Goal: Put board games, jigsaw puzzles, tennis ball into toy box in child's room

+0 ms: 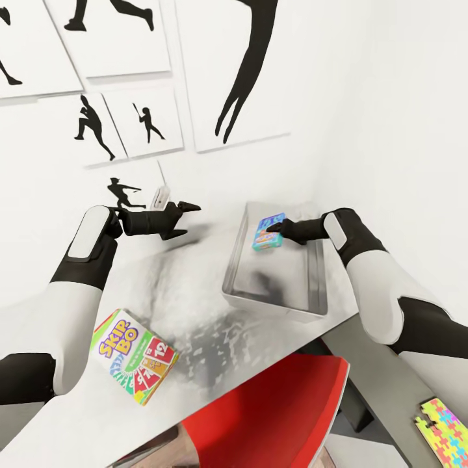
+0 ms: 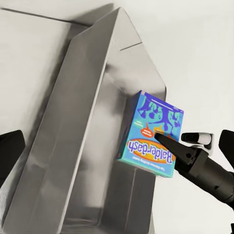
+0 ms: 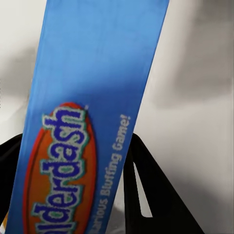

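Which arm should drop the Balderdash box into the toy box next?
Right. Its tool is shut on the Balderdash box, held over the toy box. The left tool is empty, aside over the table.

— What does the room look like?
— White walls (image 1: 364, 97) meet in a corner, and black silhouette prints (image 1: 140, 120) of ball players hang in pale panels on the left wall.
— And the furniture?
— A pale grey-white table (image 1: 195, 312) with a glossy, mottled top runs into that corner. A red chair (image 1: 273, 416) sits tucked against its near edge.
— The light?
— Soft and even, with dim grey shadows across the tabletop.
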Motion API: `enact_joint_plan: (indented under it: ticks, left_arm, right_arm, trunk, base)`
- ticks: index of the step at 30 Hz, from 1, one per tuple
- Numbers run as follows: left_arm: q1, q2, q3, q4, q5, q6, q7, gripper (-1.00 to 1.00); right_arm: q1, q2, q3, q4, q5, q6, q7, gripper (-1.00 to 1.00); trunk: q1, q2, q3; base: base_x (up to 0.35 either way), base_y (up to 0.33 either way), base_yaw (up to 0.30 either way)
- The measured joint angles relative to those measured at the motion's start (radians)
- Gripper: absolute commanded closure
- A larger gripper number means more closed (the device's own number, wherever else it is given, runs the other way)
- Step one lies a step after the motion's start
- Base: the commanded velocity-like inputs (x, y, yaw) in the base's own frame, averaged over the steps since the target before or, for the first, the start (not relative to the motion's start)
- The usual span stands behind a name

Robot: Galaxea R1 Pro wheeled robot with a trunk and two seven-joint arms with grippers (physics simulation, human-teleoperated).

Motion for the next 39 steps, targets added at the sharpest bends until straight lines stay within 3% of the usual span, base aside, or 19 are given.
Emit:
enact_joint_plan:
  ticks: [9,39]
  left_arm:
    - [0.000,0.002,0.000,0.000,0.000,0.000,0.000,-1.00]
    - [0.000,0.002,-0.001,0.001,-0.002,0.000,0.000,-1.00]
  right_arm:
    - [0.002,-0.002,0.001,-0.046,0.003,0.001,-0.001,1.00]
    - [0.002,-0.022,-0.001,-0.060,0.006,0.002,-0.001,1.00]
  trunk:
    - [0.000,0.000,-0.003]
    - [0.000,0.000,-0.003]
  base:
    - [0.000,0.000,0.018]
    - [0.000,0.000,0.034]
